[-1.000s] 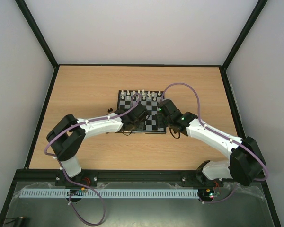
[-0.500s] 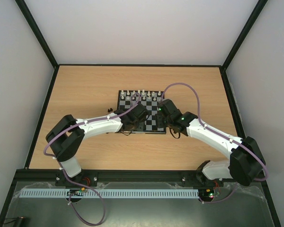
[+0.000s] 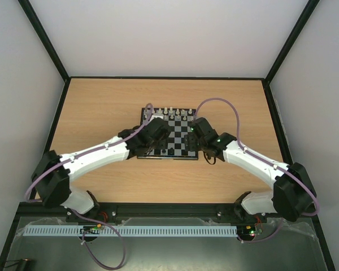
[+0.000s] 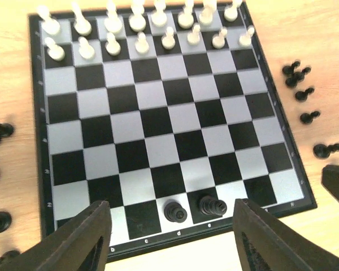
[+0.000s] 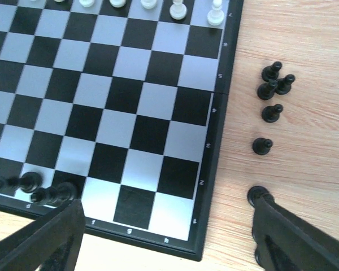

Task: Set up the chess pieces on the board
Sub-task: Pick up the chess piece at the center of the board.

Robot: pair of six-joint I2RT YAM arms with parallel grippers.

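Pale wooden table (image 3: pixel 101 101) between white walls, and both arms reach in from the near edge over the chessboard (image 4: pixel 158 121), which lies square at the middle of the table. The left gripper (image 4: pixel 172 231) hovers above the board's near edge, fingers spread wide, nothing between them. Right below that gap, two black chess pieces (image 4: pixel 175 212) sit on the nearest row, side by side on neighbouring middle squares, clear of both fingers. The right gripper (image 5: pixel 166 217) hangs over the board's near right corner, its jaws also wide apart and holding nothing. One loose black piece (image 5: pixel 259 195) sits on the wood just beside its right finger (image 5: pixel 294 237). Further along that right side lies a string of black pieces (image 5: pixel 271 84) off the board, some bunched together, others single. Over on the left side, a scatter of black pieces (image 4: pixel 0 131) lies on the wood too. And at the far edge, the white pieces (image 4: pixel 138 34) fill the last two rows.
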